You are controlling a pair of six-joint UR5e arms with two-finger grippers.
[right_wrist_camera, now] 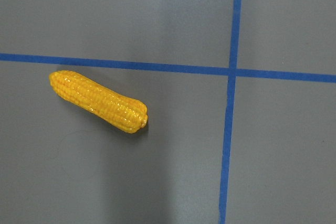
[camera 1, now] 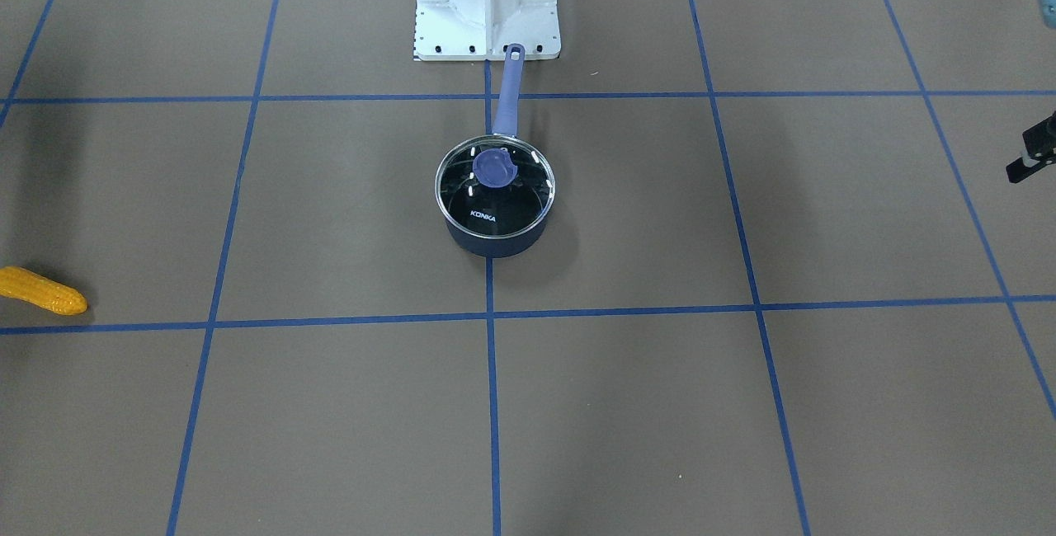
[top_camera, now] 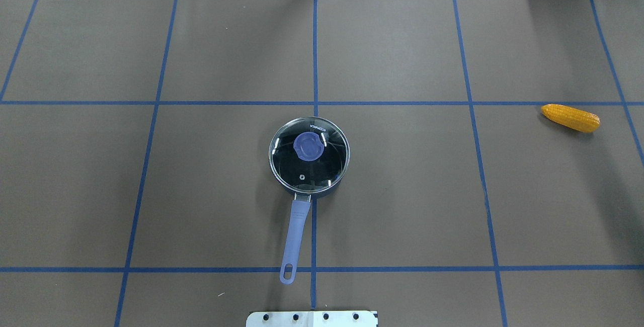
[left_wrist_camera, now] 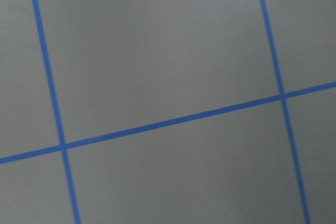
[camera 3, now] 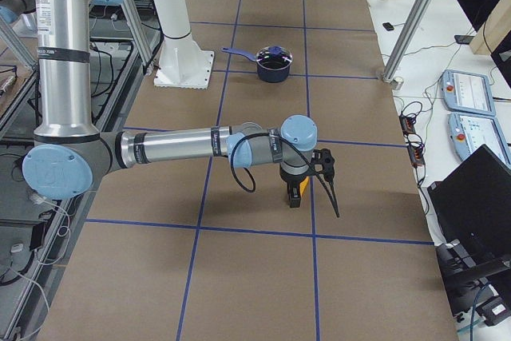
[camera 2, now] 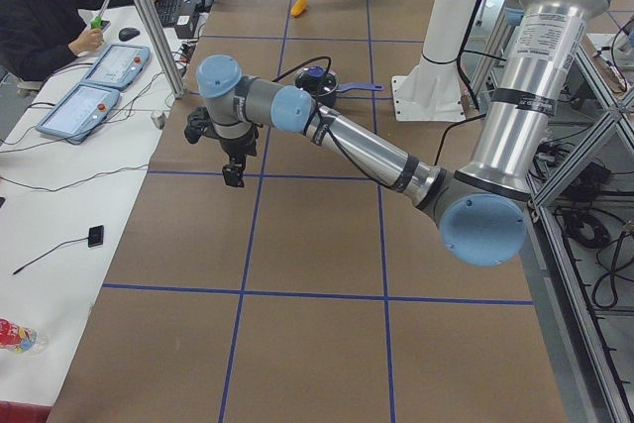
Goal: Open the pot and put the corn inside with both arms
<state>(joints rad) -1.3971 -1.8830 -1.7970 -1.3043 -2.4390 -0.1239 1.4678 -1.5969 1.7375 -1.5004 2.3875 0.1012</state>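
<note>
The navy pot [camera 1: 493, 235] stands mid-table with its glass lid [camera 1: 495, 190] and blue knob [camera 1: 493, 167] on, handle [camera 1: 506, 95] pointing toward the robot base. It also shows in the overhead view [top_camera: 332, 189]. The corn [camera 1: 41, 290] lies flat far off on the robot's right side [top_camera: 570, 117] and shows in the right wrist view [right_wrist_camera: 98, 101]. My right gripper [camera 3: 294, 196] hangs over the corn, apart from it. My left gripper [camera 2: 233, 173] hovers over bare table far from the pot, its edge showing in the front view [camera 1: 1031, 157]. I cannot tell whether either is open or shut.
The white base mount [camera 1: 487, 4] stands just behind the pot's handle. Blue tape lines grid the brown table [top_camera: 402, 191]. An operator [camera 2: 50, 7] sits at a side desk with control pendants [camera 2: 79, 106]. An aluminium post [camera 2: 149, 22] stands at the table's edge.
</note>
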